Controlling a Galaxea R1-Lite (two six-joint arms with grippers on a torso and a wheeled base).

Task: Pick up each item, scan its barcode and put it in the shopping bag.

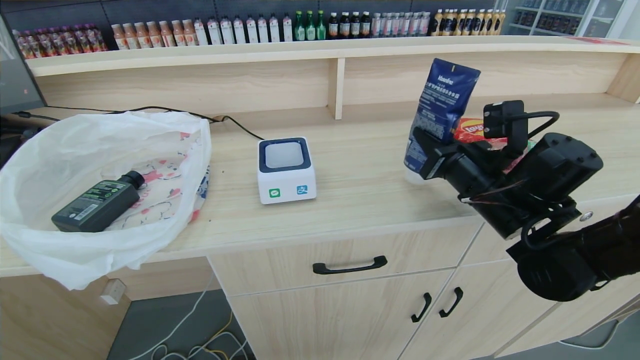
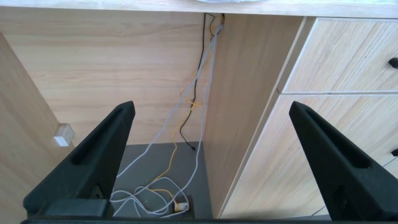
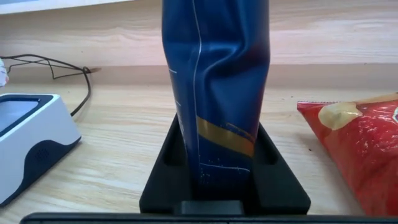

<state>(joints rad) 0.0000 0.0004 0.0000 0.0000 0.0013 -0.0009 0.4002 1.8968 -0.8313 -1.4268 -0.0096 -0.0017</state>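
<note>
Two items are already off the counter (image 1: 360, 190): a dark bottle (image 1: 97, 202) lying in the white shopping bag (image 1: 60, 145) on the robot's left, and a blue pouch (image 1: 442, 115) upright in the right hand (image 1: 425, 150). The right hand is clamped on the pouch's lower part, above the counter on the robot's right. The left hand (image 2: 211, 106) is spread wide, holds nothing and hangs below the counter edge, facing the cabinet side and loose cables.

Risks:
- The pouch is soft and creased where the grip pinches it (image 3: 214, 93). Held low, the tall top could fold or slip on the way to the scanner (image 1: 286, 170).
- I cannot tell where the barcode is, so the wrong face may meet the scanner window.
- A red chip bag (image 1: 470, 129) lies just beside the pouch, and a careless swing could drag it.
- The shopping bag overhangs the counter's front edge and its rim is floppy, so a drop could catch the rim or tip the bag.

Writing:
- The pouch has white print down one face.
- The bottle has a green-and-white label.
- The scanner front shows one green and one blue icon.
- The chip bag has a round logo.
- None transcribed.
</note>
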